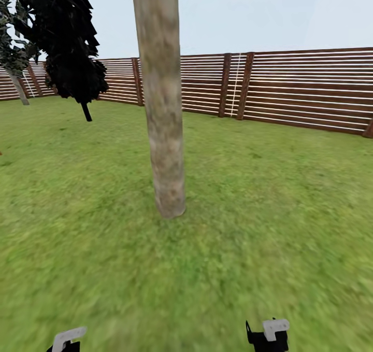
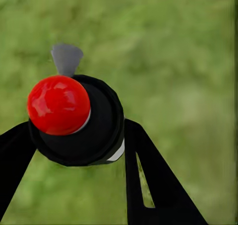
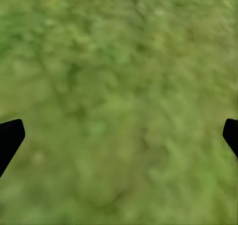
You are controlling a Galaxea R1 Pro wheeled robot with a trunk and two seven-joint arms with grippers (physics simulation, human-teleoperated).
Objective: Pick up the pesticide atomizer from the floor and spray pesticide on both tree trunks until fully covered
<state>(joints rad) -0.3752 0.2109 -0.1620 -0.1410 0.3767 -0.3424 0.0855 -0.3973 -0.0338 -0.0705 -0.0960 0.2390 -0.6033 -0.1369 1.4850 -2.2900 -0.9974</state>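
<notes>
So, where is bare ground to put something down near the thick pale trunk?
Open green grass lies right of the thick pale beige-grey tree trunk, up to the brown slatted wooden fence. More grass lies before the trunk. Far left is tighter, by the black-foliaged conifer.

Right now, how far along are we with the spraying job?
Done: the atomizer is off the grass, clamped between the left gripper's fingers, red cap toward the wrist camera. In hand: the robot faces a tree trunk. Left: the bark shows no pale specks, so both trunks still need spraying. The right gripper is open over grass.
</notes>
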